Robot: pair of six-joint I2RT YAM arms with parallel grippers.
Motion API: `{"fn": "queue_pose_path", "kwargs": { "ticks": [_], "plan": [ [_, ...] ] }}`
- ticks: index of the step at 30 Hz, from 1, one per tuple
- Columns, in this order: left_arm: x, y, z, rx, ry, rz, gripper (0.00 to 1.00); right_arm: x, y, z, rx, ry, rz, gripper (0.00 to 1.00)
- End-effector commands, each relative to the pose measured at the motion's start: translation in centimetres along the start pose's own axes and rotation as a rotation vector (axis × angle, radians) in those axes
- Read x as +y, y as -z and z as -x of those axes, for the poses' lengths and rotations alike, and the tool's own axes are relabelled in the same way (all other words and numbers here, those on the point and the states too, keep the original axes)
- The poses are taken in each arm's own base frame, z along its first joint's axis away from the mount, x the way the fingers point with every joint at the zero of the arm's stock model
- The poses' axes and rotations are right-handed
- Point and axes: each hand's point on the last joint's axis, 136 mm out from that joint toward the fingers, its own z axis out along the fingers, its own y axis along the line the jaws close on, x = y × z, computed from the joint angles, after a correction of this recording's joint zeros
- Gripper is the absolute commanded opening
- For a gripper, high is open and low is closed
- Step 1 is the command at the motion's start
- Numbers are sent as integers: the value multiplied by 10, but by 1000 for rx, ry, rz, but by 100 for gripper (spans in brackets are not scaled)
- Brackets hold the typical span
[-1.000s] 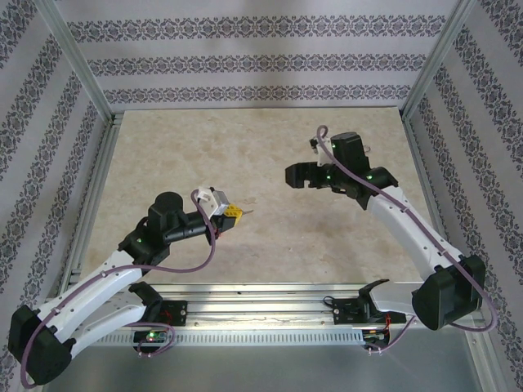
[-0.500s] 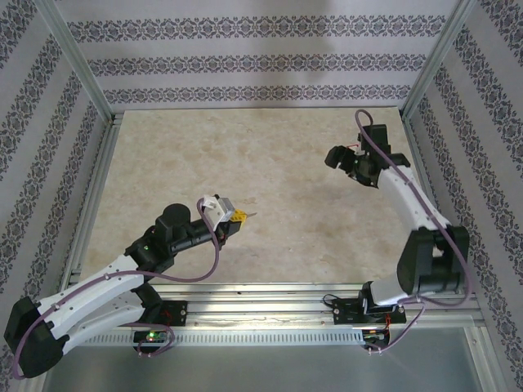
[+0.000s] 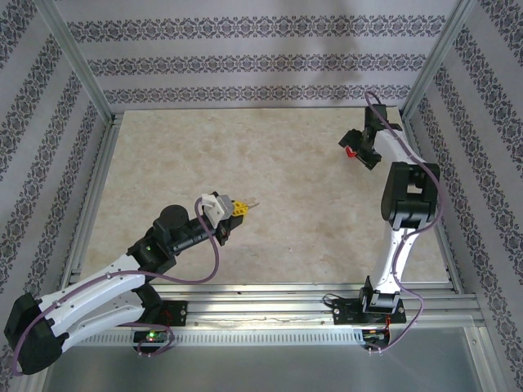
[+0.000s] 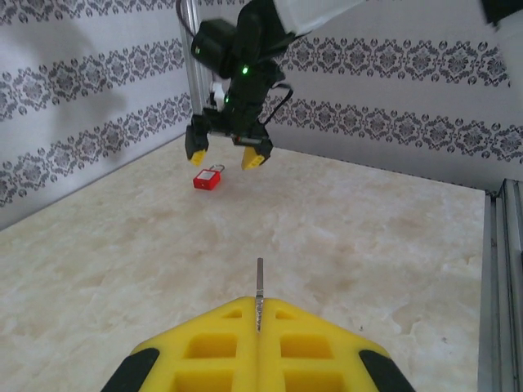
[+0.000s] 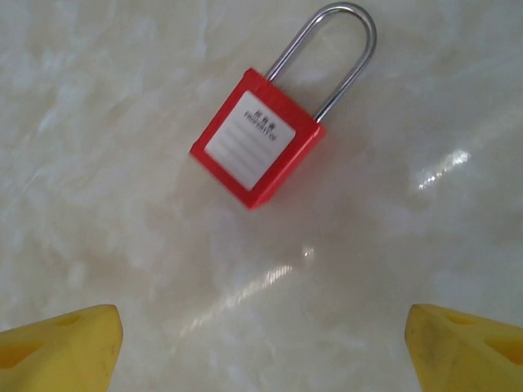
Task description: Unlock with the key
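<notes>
Near the bases, the left jaws are clamped on the key (image 4: 259,294), its blade pointing outward. Far right on the tabletop (image 3: 270,155), the red padlock (image 5: 263,147) lies flat beneath the right jaws, which are spread wide. The step in hand looks like grasping the lock. Next, descend and close on its body, leaving the keyhole end free.

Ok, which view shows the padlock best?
Right wrist: the padlock lies flat on the table, close up, with its label and shackle sharp. The left wrist view shows it small and far off. The top view shows a red speck.
</notes>
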Motion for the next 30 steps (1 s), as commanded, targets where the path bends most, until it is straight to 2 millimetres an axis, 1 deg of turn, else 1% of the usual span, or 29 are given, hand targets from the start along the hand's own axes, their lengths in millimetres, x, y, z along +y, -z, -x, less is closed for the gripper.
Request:
{"fn": "queue_pose_path", "kwargs": {
  "ticks": [1,6,10,15,18,21,25,28,30],
  "plan": [
    [-7,5,26,-87,-33,-22,0,-3,-10,10,-4,-63,-55,90],
    [-8,10,33,-103,-21,-20,0,-5,-34,19,-1,-94,-98,91],
    [-6,11,32,-96,-19,-11,0,-10,-48,22,1,-117,-122,91],
    [-9,12,30,-96,-16,-23,0,-13,-54,28,-3,-126,-152,91],
    [-9,14,29,-89,-15,-21,0,-7,-57,33,6,-111,-143,90],
    [-8,18,30,-86,-24,-15,0,-10,-60,35,19,-109,-171,90],
    [-8,23,30,-81,-32,-7,0,-13,-65,35,50,-104,-190,86],
    [-9,26,28,-72,-36,-9,0,-13,-64,38,59,-92,-202,85],
    [-9,27,28,-71,-36,-10,0,-13,-64,38,72,-88,-203,83]
  ]
}}
